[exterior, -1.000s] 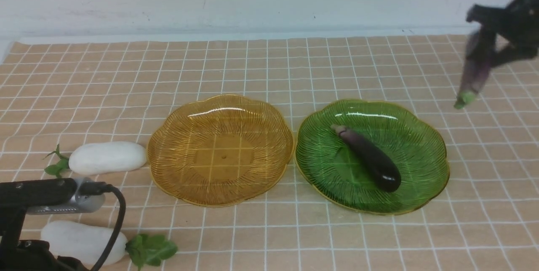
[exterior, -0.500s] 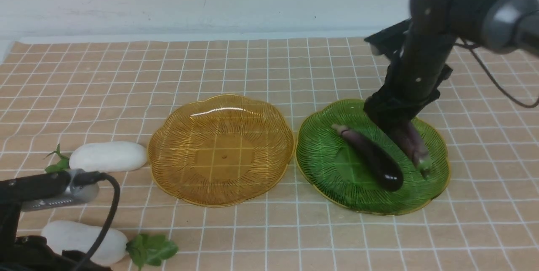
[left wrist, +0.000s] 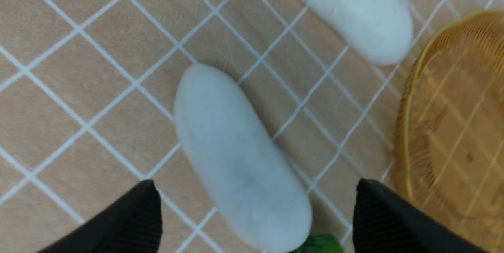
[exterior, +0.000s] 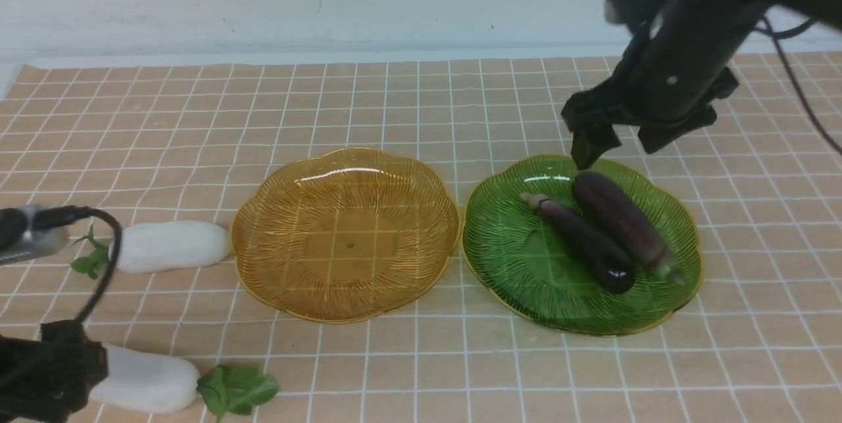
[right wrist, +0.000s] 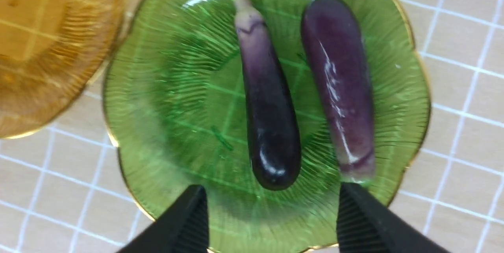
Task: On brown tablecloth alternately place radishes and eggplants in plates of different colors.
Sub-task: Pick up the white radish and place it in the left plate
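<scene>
The near white radish (left wrist: 242,158) is framed lengthwise between the left hand's (left wrist: 256,209) parted fingers. Its leaves (exterior: 237,390) are pointed right.

You've got bright, even light, w/ white glare on the green plate (exterior: 552,304) & amber plate (exterior: 348,291). L wrist view's soft, esp. the blurry fingers (left wrist: 138,217).

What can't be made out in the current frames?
- Left tool, front view: fingertips unclear, motion-blurred.
- Far radish, left wrist view: leafy end cut off by the frame edge.
- Near radish, front view: leafless end hidden behind the left tool.
- Amber plate, right wrist view: cropped by the edge.
</scene>
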`<state>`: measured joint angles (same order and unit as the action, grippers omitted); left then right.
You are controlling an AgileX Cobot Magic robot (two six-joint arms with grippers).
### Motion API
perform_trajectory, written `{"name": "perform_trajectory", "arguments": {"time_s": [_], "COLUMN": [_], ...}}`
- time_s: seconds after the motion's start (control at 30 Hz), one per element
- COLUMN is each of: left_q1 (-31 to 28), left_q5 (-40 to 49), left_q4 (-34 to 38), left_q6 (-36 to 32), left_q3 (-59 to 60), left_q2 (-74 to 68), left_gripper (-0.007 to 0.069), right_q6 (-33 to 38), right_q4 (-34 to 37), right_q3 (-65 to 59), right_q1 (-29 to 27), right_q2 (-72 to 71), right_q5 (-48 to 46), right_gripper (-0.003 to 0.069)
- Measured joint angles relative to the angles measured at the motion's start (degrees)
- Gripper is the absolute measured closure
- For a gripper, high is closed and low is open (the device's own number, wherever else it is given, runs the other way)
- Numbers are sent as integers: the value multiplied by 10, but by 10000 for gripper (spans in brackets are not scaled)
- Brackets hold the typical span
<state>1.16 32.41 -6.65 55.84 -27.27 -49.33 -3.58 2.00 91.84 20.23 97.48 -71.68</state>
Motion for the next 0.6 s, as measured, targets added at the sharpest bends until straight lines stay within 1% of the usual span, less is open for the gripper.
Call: {"name": "perform_trajectory", "arguments": {"time_s": [0.03, 0.13, 0.27, 0.6], "left_q1": [0, 0, 0, 0], "left_q5": [-14, -30, -43, -159], "left_q4": [-4, -10, -20, -22], "left_q6": [40, 86, 100, 132], "left_q3": [0, 0, 0, 0], "left_q2": [-8, -40, -122, -254], "left_gripper": [28, 35, 40, 40], "right_q6": [0, 0, 0, 0], "right_q4": [-4, -10, -9, 4], "right_q3": [0, -1, -1, -1], "right_q1": [0, 0, 0, 0], "right_q2": [0, 0, 0, 0], "right_q5": [0, 0, 0, 0], "right_gripper": [264, 278, 279, 279]}}
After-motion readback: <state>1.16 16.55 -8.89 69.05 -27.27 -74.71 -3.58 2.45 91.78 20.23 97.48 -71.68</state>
